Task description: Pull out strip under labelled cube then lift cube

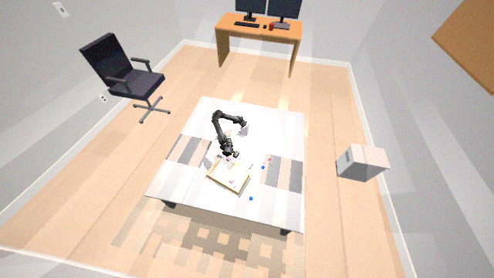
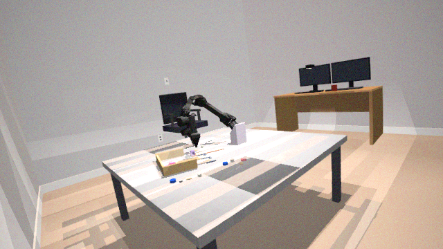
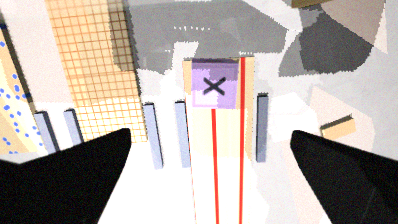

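The labelled cube (image 1: 228, 159) (image 2: 192, 153) (image 3: 215, 95) is purple with a black X on top. In the wrist view it sits upright on the far end of a cream strip with red lengthwise lines (image 3: 228, 142). The strip runs from under the cube toward the bottom edge of the wrist view, between blue-grey rails. My gripper (image 2: 196, 146) (image 3: 211, 137) is open and empty, above the strip and on the near side of the cube, with a fingertip to either side of the strip in the wrist view. The strip's near end is out of the wrist view.
An orange-grid strip (image 3: 97, 60) and a blue-dotted strip (image 3: 11, 117) lie left. Rails (image 3: 156, 137) (image 3: 261, 127) stand beside the strips. A small wooden block (image 3: 339, 128) is at the right. A wooden-walled tray (image 2: 178, 168) holds pink pieces. Blue discs (image 1: 262, 167) (image 1: 251, 198) lie outside it.
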`<state>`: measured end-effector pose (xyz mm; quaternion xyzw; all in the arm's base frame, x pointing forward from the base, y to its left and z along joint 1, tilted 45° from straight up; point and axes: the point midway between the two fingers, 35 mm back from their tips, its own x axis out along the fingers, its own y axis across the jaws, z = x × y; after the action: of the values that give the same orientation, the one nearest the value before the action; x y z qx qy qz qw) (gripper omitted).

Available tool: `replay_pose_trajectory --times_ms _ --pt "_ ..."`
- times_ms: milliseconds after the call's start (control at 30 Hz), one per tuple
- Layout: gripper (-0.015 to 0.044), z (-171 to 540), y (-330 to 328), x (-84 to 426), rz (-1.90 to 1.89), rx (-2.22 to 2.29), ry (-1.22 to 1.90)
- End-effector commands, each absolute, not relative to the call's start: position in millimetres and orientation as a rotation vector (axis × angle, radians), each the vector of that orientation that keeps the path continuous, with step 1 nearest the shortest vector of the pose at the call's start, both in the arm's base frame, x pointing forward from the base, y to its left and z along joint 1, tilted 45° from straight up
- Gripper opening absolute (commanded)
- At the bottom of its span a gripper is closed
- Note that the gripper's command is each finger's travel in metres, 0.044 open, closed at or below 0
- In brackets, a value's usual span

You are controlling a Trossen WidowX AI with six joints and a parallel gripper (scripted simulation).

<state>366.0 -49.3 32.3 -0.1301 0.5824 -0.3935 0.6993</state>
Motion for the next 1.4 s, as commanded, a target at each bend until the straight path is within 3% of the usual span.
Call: replay_pose_trajectory --times_ms 0,100,367,1367 --pt "0.044 38.3 -54.0 379.0 -0.88 -0.293 1.296" --pt "0.044 40.9 -55.8 384.6 -0.88 -0.293 1.295" --pt "0.025 33.5 -63.0 385.3 -0.88 -0.292 1.295" --pt "0.025 2.7 -95.5 385.3 -0.882 -0.295 1.294"
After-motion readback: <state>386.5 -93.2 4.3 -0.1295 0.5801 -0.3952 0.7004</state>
